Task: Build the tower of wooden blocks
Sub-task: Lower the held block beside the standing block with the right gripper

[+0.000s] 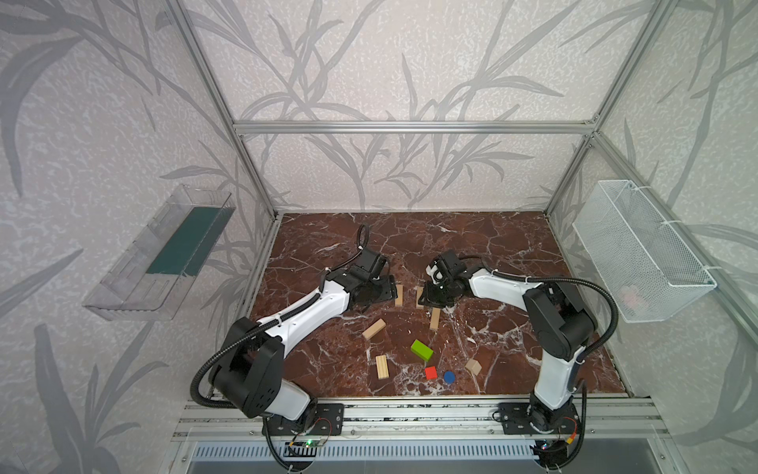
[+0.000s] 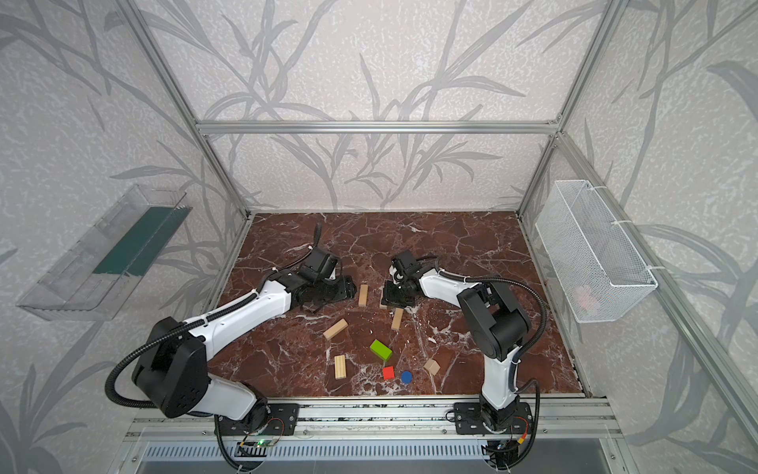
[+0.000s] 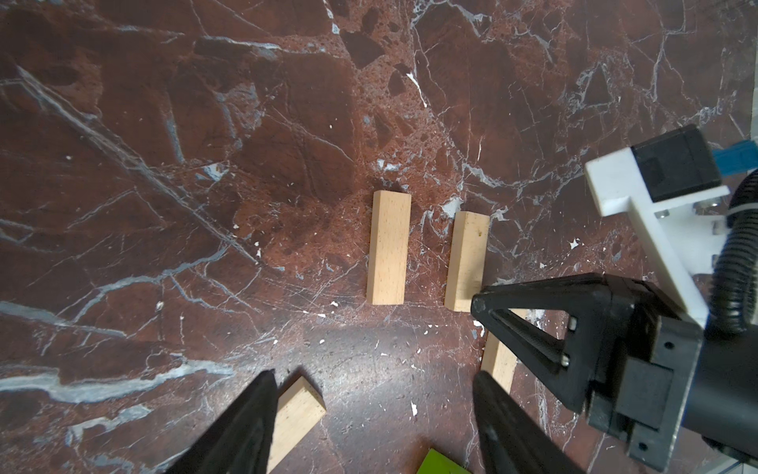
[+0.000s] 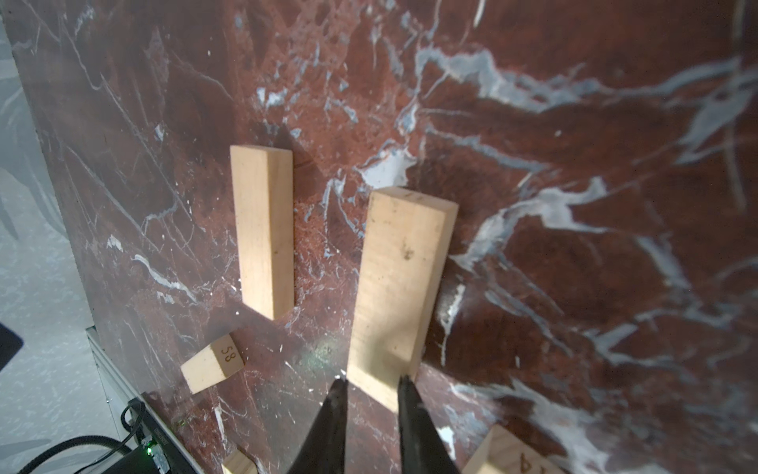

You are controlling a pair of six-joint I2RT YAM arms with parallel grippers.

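Observation:
The wood blocks lie singly on the marble table (image 1: 492, 246), none stacked. My right gripper (image 4: 373, 383) is shut on the near end of a light plank (image 4: 402, 279), with a fingertip on each long side; in a top view this gripper (image 1: 430, 301) covers most of that plank (image 1: 419, 293). A second plank (image 1: 399, 295) lies parallel beside it. My left gripper (image 3: 373, 394) hovers open next to that pair, holding nothing. Nearer the front lie a plank (image 1: 434, 319), an angled plank (image 1: 373, 328), a lime-green brick (image 1: 422, 350), a red cube (image 1: 430, 372), a blue disc (image 1: 449, 376) and a peaked piece (image 1: 473, 366).
One more plank (image 1: 381, 366) lies at the front left of the group. A clear bin (image 1: 164, 254) hangs on the left wall and a white wire basket (image 1: 640, 254) on the right wall. An aluminium rail (image 1: 410, 410) runs along the table's front edge.

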